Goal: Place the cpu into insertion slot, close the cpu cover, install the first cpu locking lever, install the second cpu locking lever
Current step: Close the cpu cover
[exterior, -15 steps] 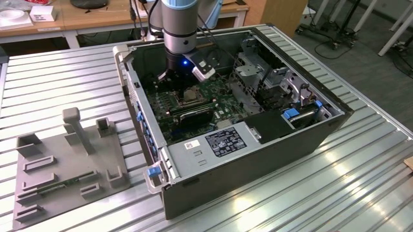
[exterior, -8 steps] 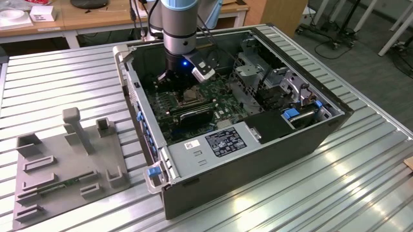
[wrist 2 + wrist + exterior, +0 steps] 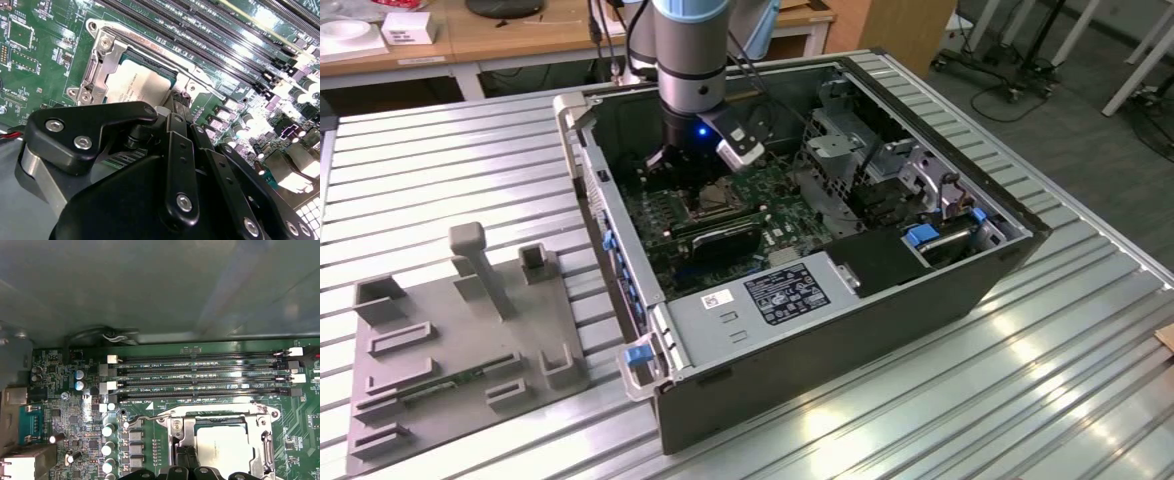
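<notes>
The pale silver cpu (image 3: 136, 84) (image 3: 220, 447) lies flat in the insertion slot (image 3: 150, 57) on the green motherboard. The silvery cpu cover (image 3: 111, 54) (image 3: 183, 432) lies down around it, its window framing the chip. A thin wire locking lever (image 3: 150, 416) (image 3: 200, 86) runs along one side of the socket. My gripper (image 3: 174, 102) (image 3: 182, 460) hangs low at the socket's edge, fingers together, right beside the chip. In the exterior view the gripper (image 3: 678, 178) reaches down into the open computer case just behind the socket (image 3: 716, 200).
Long black memory slots (image 3: 200, 375) (image 3: 215, 47) run beside the socket. Upright capacitors (image 3: 107, 430) stand close by. The case's walls (image 3: 854, 300) and drive cage (image 3: 854, 160) hem in the arm. A grey fixture plate (image 3: 454, 340) lies on the slatted table at the exterior view's left.
</notes>
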`<move>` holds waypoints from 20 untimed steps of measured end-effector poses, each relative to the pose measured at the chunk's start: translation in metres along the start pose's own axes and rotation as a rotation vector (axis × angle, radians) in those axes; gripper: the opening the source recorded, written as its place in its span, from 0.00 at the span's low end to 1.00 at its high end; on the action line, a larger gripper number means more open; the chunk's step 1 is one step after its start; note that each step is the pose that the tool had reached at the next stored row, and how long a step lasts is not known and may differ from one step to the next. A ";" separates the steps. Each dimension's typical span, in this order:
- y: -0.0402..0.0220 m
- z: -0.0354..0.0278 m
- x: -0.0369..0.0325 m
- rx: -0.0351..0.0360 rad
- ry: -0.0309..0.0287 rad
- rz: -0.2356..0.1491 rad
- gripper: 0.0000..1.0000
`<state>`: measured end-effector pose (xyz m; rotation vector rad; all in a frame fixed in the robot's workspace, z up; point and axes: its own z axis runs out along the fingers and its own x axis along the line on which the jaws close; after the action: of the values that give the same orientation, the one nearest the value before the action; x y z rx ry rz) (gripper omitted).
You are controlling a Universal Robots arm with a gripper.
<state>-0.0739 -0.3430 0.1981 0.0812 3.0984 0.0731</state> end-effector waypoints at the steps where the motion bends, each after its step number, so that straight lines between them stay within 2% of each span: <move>1: 0.0000 0.0004 0.0000 0.0001 0.0001 0.000 0.11; 20: 0.0001 0.0013 0.0000 -0.0007 -0.0004 0.000 0.11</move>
<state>-0.0738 -0.3429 0.1969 0.0811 3.0980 0.0742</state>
